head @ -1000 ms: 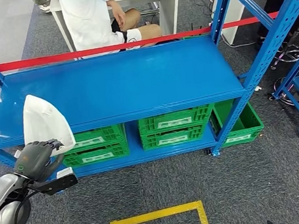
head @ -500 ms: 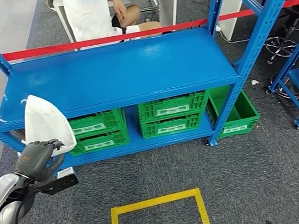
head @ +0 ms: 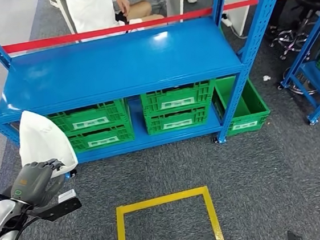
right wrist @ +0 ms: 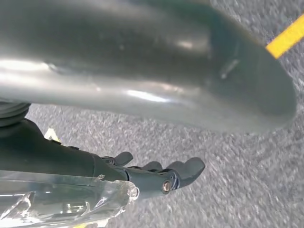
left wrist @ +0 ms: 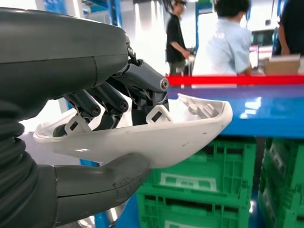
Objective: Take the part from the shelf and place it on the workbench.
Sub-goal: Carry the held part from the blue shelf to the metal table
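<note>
Left hand (head: 34,183) sits low at the robot's left side, fingers (left wrist: 118,97) curled over the upper lip of the white part (head: 43,142) and thumb pressed underneath; the shell is clamped between them, roughly level in the left wrist view. The part is off the shelf and carried in the air, in front of the blue shelf's (head: 118,67) left end.

Right hand (right wrist: 168,175) hangs toward the grey carpet, fingers loosely extended, holding nothing.

Yellow floor square (head: 166,219) lies just ahead of the robot. Green crates (head: 176,109) sit on the lower tier. Beyond, red tape (head: 97,32) and a seated person (head: 94,6).

Judgement: pick-up done, transport step in hand. No bench in sight, so the next move calls for turning or walking to find it, grip kept firm.
</note>
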Robot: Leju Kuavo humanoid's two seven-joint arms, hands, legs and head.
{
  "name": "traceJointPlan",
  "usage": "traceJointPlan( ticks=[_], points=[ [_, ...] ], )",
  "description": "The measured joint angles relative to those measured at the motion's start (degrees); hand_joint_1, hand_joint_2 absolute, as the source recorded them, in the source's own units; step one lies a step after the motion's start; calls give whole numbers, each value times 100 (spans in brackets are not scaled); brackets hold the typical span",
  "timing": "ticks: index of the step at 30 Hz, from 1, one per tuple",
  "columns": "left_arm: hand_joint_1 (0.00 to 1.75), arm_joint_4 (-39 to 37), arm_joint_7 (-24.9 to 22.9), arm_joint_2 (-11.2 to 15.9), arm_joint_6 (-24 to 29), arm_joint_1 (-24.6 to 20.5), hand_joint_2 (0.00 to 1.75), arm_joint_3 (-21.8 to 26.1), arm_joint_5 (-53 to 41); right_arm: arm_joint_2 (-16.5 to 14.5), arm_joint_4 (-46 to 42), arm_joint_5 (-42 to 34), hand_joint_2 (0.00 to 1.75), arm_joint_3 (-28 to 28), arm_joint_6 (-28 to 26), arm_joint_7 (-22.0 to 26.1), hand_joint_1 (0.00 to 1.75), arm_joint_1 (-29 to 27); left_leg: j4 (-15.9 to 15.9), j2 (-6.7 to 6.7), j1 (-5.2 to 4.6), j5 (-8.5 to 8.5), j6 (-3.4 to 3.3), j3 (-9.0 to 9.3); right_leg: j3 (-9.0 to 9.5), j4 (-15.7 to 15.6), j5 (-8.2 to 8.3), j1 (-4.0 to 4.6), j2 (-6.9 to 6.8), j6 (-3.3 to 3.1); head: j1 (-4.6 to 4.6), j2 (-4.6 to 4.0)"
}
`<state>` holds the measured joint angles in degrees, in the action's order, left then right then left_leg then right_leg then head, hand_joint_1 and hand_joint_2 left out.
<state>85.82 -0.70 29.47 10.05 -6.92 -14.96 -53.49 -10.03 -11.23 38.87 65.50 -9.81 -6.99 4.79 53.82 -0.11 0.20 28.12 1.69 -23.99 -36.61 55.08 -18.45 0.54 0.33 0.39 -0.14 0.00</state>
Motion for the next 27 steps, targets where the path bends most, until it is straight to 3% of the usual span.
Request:
traceJointPlan(
  ticks=[1, 2, 3, 4, 5, 7, 8, 9, 10, 11, 12, 14, 15, 16, 18, 19, 21, 22, 23, 24, 25, 27],
  points=[
    [175, 17, 0, 2, 0, 9, 175, 25, -3, 0, 0, -5, 0, 0, 40, -21, 0, -5, -223, -3, -14, 42, -26, 112, -27, -24, 79, 3, 1, 34, 2, 0],
    [175, 22, 0, 0, -2, 25, 175, 43, -5, 2, 0, 7, 0, -2, 68, -38, 0, -18, -277, -3, -10, 25, -62, 86, -54, -54, 155, -2, 9, 68, 7, 0],
    [175, 23, 1, -4, -5, 47, 175, 55, -8, 5, -1, 32, 0, -7, 85, -52, 0, -39, -268, 0, -7, -44, -98, 23, -88, -50, 132, -8, 14, 106, 5, 0],
    [175, 25, 4, -9, -8, 71, 175, 61, -15, 8, -1, 56, 0, -14, 99, -65, 0, -64, -274, 5, 4, -117, -140, -43, -142, 53, -25, -12, 18, 145, 12, 0],
    [175, 28, 9, -15, -11, 87, 175, 64, -24, 11, -2, 74, 0, -22, 110, -73, 0, -85, -279, 10, 16, -197, -172, -118, -221, 279, -297, -18, 21, 178, 25, 0],
    [175, 36, 17, -26, -13, 104, 175, 70, -41, 15, -4, 90, 0, -40, 133, -88, 0, -90, -263, 13, 16, -352, -201, -303, -415, 1079, -948, -32, 14, 231, 45, 0],
    [175, 37, 19, -30, -14, 109, 175, 73, -45, 17, -5, 93, 0, -53, 138, -92, 0, -82, -249, 14, 16, -426, -199, -403, -476, 1484, -1110, -36, 13, 248, 48, 0],
    [175, 37, 19, -35, -14, 113, 175, 75, -45, 19, -5, 94, 0, -66, 143, -99, 0, -76, -230, 15, 17, -497, -193, -507, -476, 1768, -1111, -40, 13, 260, 50, 0],
    [175, 37, 19, -40, -15, 119, 175, 76, -45, 21, -8, 98, 0, -76, 144, -110, 0, -75, -206, 17, 19, -564, -181, -614, -383, 1857, -973, -46, 13, 265, 51, 0],
    [175, 37, 20, -43, -15, 126, 175, 78, -45, 22, -11, 103, 0, -85, 144, -120, 0, -74, -184, 17, 22, -628, -165, -716, -189, 1731, -788, -53, 13, 266, 52, 0],
    [175, 38, 20, -43, -15, 131, 175, 81, -45, 23, -15, 109, 0, -88, 144, -128, 0, -70, -162, 15, 23, -692, -142, -802, 114, 1404, -668, -62, 17, 263, 53, 0],
    [175, 59, 20, -23, -15, 144, 175, 108, -43, 25, -21, 121, 0, -92, 141, -137, 0, -44, -132, 11, 15, -805, -86, -916, 829, 454, -776, -66, 37, 229, 56, 0],
    [175, 70, 20, -10, -17, 147, 175, 126, -39, 25, -21, 125, 0, -95, 139, -142, 0, -27, -130, 10, 11, -868, -57, -945, 1055, 98, -885, -60, 48, 200, 55, 0],
    [175, 80, 20, 3, -19, 152, 175, 146, -34, 26, -22, 127, 0, -98, 137, -145, 0, -15, -135, 12, 11, -931, -26, -972, 1146, -95, -951, -45, 54, 161, 54, 0],
    [175, 83, 21, 21, -25, 186, 175, 169, -15, 25, -21, 133, 0, -102, 131, -164, 0, -20, -131, 10, 25, -974, 36, -1040, 1046, -111, -881, -36, 38, 59, 48, 0],
    [175, 83, 22, 32, -26, 222, 175, 179, -5, 25, -20, 138, 0, -102, 127, -178, 0, -28, -47, 8, 31, -837, 66, -1098, 979, -100, -821, -38, 26, 2, 39, 0],
    [175, 92, 22, 57, -28, 298, 175, 201, 11, 28, -21, 150, 0, -102, 113, -205, 0, -35, 455, 7, 37, -239, 108, -1267, 820, -97, -673, -45, 6, -79, 15, 0],
    [175, 100, 22, 65, -28, 328, 175, 215, 15, 30, -21, 151, 0, -102, 113, -221, 0, -36, 858, 7, 36, 82, 120, -1365, 718, -92, -595, -39, 4, -101, 5, 0],
    [175, 108, 22, 69, -28, 355, 175, 227, 18, 31, -22, 143, 0, -102, 129, -238, 0, -37, 1262, 7, 35, 288, 127, -1443, 615, -84, -517, -32, 1, -111, 2, 0],
    [175, 114, 26, 71, -28, 380, 175, 236, 24, 30, -21, 117, 0, -102, 178, -262, 0, -37, 1573, 6, 34, 337, 127, -1472, 510, -72, -440, -24, -2, -117, 3, 0],
    [175, 117, 36, 75, -28, 399, 175, 242, 35, 30, -21, 77, 0, -101, 252, -292, 0, -37, 1729, 6, 33, 233, 120, -1433, 401, -54, -368, -18, -4, -119, 3, 0],
    [175, 118, 74, 95, -30, 410, 175, 258, 65, 28, -20, -11, 0, -97, 419, -347, 0, -31, 1492, 7, 27, -125, 82, -1093, 192, -12, -233, -9, -6, -108, 3, 0]
  ],
)
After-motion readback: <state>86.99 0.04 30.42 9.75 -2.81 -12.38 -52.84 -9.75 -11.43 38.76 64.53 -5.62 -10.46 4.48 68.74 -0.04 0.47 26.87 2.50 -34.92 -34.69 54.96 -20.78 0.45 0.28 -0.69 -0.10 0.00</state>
